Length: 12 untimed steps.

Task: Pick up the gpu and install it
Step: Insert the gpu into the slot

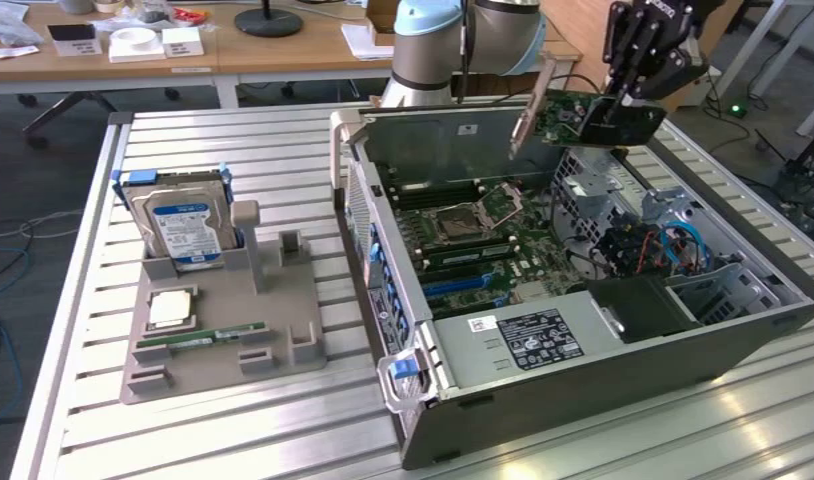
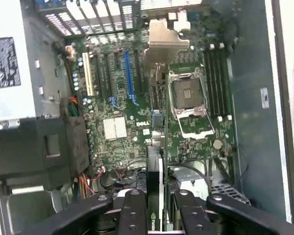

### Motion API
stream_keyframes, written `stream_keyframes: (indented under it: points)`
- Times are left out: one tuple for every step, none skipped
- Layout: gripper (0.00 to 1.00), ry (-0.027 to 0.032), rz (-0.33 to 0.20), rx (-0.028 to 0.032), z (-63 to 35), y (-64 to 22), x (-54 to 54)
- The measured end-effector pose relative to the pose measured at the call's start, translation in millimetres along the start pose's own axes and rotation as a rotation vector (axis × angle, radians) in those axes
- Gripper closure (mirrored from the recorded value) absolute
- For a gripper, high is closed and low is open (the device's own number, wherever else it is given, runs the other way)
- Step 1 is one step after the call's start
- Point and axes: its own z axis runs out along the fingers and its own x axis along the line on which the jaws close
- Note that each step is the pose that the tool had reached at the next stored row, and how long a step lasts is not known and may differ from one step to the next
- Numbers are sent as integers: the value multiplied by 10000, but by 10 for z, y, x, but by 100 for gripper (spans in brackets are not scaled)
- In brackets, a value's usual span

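Observation:
My gripper is shut on the gpu, a green card with a silver bracket at one end. It hangs in the air above the far end of the open computer case, apart from the motherboard. In the wrist view the gpu runs edge-on between the black fingers, its bracket pointing toward the case's rear wall. Below it lie the motherboard, a long blue slot and the open CPU socket.
A grey parts holder on the slatted table at the exterior view's left carries a silver hard drive, a CPU chip and a narrow memory stick. The power supply fills the case's near end. Desks stand behind.

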Motion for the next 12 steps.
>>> stream_keyframes:
  points:
    - [74,7,-173,-4,1,0,0]
    - [74,15,-343,-8,1,0,0]
    - [74,20,-522,-12,3,0,0]
    - [74,27,-691,-17,4,0,0]
    - [74,34,-861,-21,5,0,0]
    - [74,41,-1032,-24,6,0,0]
    - [74,47,-1202,-29,7,0,0]
    - [74,54,-1369,-33,8,0,0]
    - [74,61,-1529,-37,9,0,0]
    - [74,68,-1697,-41,9,0,0]
    - [74,73,-1836,-44,10,-1,0]
    - [74,77,-1931,-46,10,0,0]
